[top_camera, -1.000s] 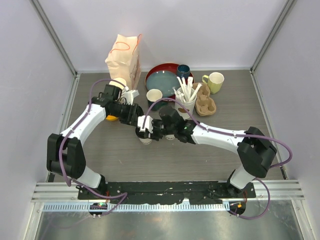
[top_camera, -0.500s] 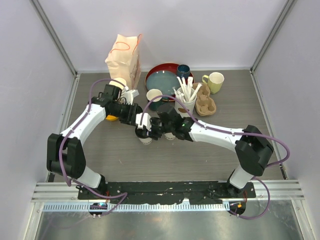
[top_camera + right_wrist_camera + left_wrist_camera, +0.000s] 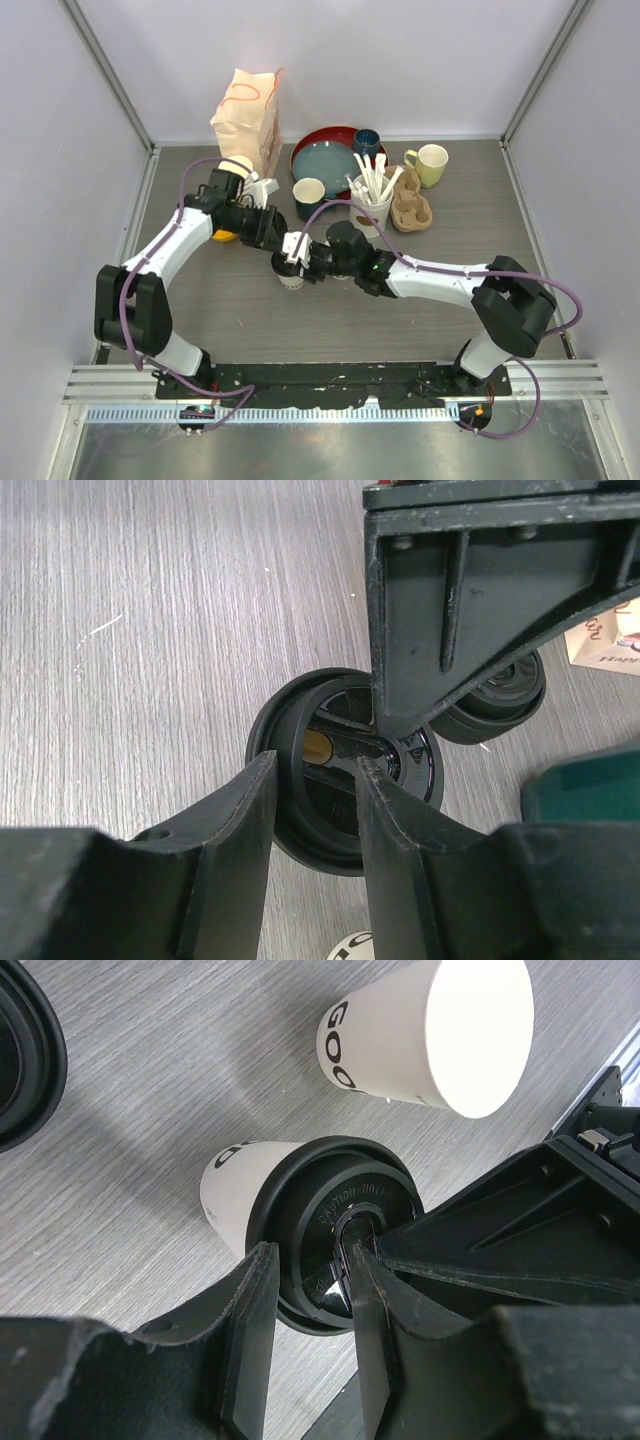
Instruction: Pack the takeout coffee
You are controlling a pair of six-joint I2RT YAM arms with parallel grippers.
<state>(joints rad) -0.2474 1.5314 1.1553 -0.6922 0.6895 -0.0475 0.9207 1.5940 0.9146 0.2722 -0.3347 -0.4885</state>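
Cream-white paper cup w/ round black plastic sip lid stands upright near centre of bench, slightly left. L gripper & R gripper both over lid, jaws part-way apart astride its rim; can't tell if clamped. 2nd cream cup, unlidded, just beside, to the right.

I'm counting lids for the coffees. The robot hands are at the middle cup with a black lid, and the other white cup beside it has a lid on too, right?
Not quite. The middle cup does wear its black lid, but the other white cup beside it is open, with no lid on. The left wrist view shows its bare rim.
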